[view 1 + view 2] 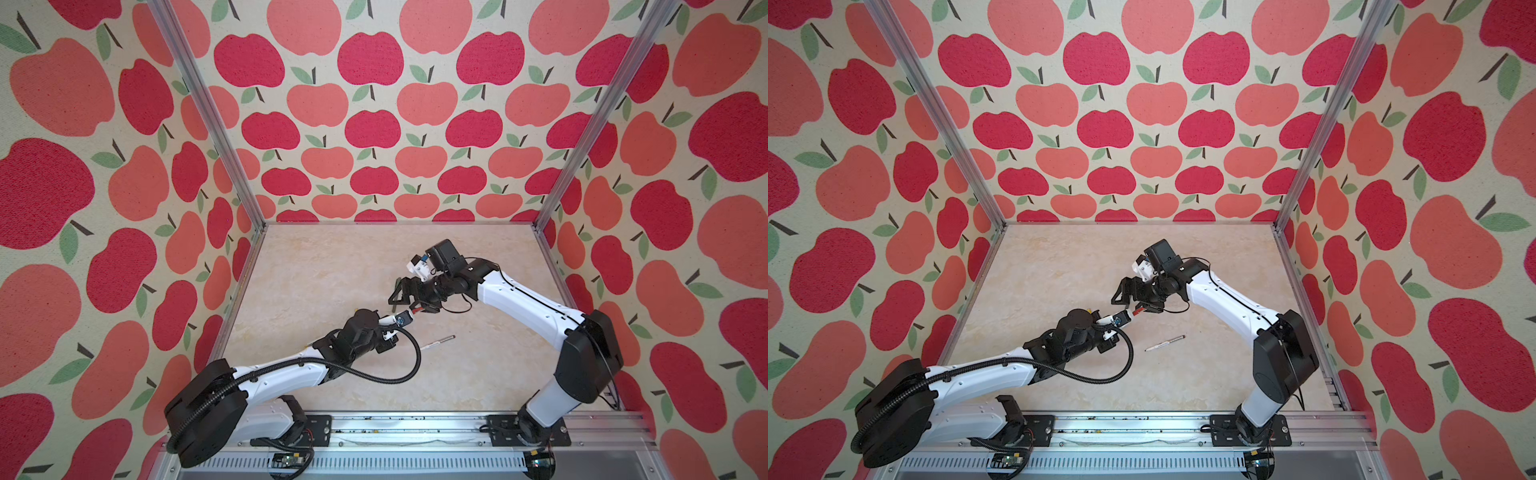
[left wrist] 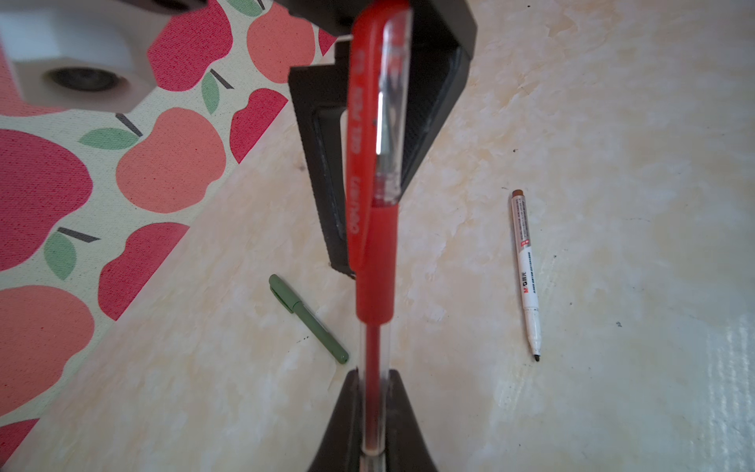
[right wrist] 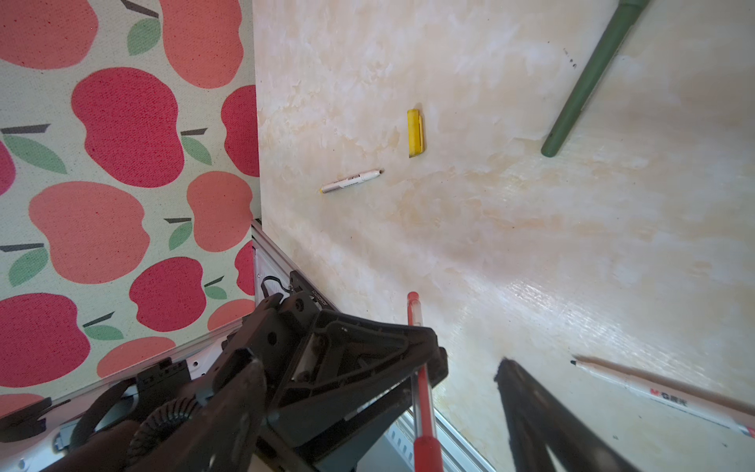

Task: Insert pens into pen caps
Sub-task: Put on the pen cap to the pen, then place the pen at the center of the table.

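Apple-print walls (image 1: 374, 124) close in a pale marbled surface (image 1: 324, 270), and the two arms meet over its middle. The left tool (image 2: 374, 417) is clamped on the clear barrel of the red pen (image 2: 374, 347), held off the surface. The pen points into the right tool (image 1: 405, 299), whose jaws stand wide apart either side of the red cap (image 2: 378, 122). The cap looks to be on the pen, though I cannot tell if it is pushed home, so I'd say the red pair is about finished. The green pen (image 2: 308, 318) lies capped close by. A little nearer and to the right lies the brown pen (image 2: 527, 278), tip bare. The yellow pen (image 3: 351, 181) and yellow cap (image 3: 415, 133) lie apart toward the left wall. No brown cap shows. Next, the right tool should draw straight off without nudging the cap, and the left should lay the pen down.
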Available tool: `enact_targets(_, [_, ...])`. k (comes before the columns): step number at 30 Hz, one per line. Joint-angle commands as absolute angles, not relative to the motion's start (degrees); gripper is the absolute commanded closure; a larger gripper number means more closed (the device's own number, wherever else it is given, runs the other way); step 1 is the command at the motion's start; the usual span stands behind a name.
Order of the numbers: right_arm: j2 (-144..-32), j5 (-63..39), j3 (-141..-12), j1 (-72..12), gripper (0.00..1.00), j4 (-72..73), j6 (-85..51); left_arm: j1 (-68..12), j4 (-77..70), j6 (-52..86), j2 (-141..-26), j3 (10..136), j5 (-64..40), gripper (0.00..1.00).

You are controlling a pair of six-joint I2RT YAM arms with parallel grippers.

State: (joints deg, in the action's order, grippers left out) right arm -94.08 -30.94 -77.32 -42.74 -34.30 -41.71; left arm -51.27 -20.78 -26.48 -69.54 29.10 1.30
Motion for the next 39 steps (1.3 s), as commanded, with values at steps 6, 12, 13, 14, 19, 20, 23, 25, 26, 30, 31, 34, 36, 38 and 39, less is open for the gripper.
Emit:
enact_targets(6, [-92.3,-31.5,-77.2,-39.4,0.08,-33.0,-42.2,-53.0,-41.0,-23.9,-66.7,32.1,-2.4,1.0])
enact_targets(12, [-86.7,-32.5,-81.8,-32.7,0.06,-33.4,-41.2,-52.8,-40.0,-21.3,-65.6,28.0,-0.3,1.0])
enact_targets(13, [-85.8,-33.1,-82.1,-31.7,0.05,-32.9,-41.4,-52.8,-39.6,-20.8,-65.3,27.5,0.0,1.0])
enact_targets(14, [-85.0,-33.5,-82.2,-30.7,0.05,-32.5,-41.7,-52.8,-39.2,-20.4,-64.8,27.1,0.2,1.0])
enact_targets(19, [-79.7,-34.4,-80.1,-25.3,0.05,-26.8,-44.1,-52.8,-33.8,-18.1,-60.8,26.2,1.4,1.0])
enact_targets(20, [-78.9,-34.6,-79.3,-24.3,0.05,-25.1,-44.8,-52.8,-32.5,-17.6,-60.0,26.1,1.5,1.0])
enact_targets(23, [-76.7,-34.8,-76.9,-21.8,0.05,-21.9,-46.3,-52.8,-27.7,-13.5,-56.7,26.1,2.9,1.0])
enact_targets(25, [-76.6,-33.8,-76.1,-21.2,0.05,-22.8,-44.9,-52.8,-23.6,-8.8,-54.6,26.6,4.8,1.0])
enact_targets(26, [-76.7,-33.1,-75.8,-21.2,0.05,-23.5,-43.9,-52.8,-21.4,-6.5,-53.8,27.1,5.9,1.0])
enact_targets(30, [-77.4,-28.8,-72.7,-21.7,0.06,-26.2,-39.6,-52.2,-11.7,3.7,-52.2,30.0,11.2,1.0])
enact_targets(31, [-77.4,-27.3,-72.1,-22.0,0.06,-26.8,-38.7,-51.9,-9.5,6.5,-52.3,30.9,12.6,1.0])
enact_targets(34, [-77.9,-24.2,-70.7,-22.9,0.06,-28.3,-36.0,-48.9,-2.1,15.3,-53.8,34.3,12.7,1.0])
enact_targets(36, [-78.3,-22.2,-70.3,-23.6,0.06,-29.1,-34.4,-45.8,2.7,21.5,-56.0,36.7,10.4,1.0])
enact_targets(38, [-78.3,-20.3,-70.1,-24.5,0.06,-29.6,-33.2,-42.9,6.5,25.8,-58.9,39.1,7.9,1.0])
enact_targets(39, [-78.3,-19.3,-70.0,-24.9,0.06,-29.6,-32.5,-41.8,7.6,27.0,-60.5,40.1,7.0,1.0])
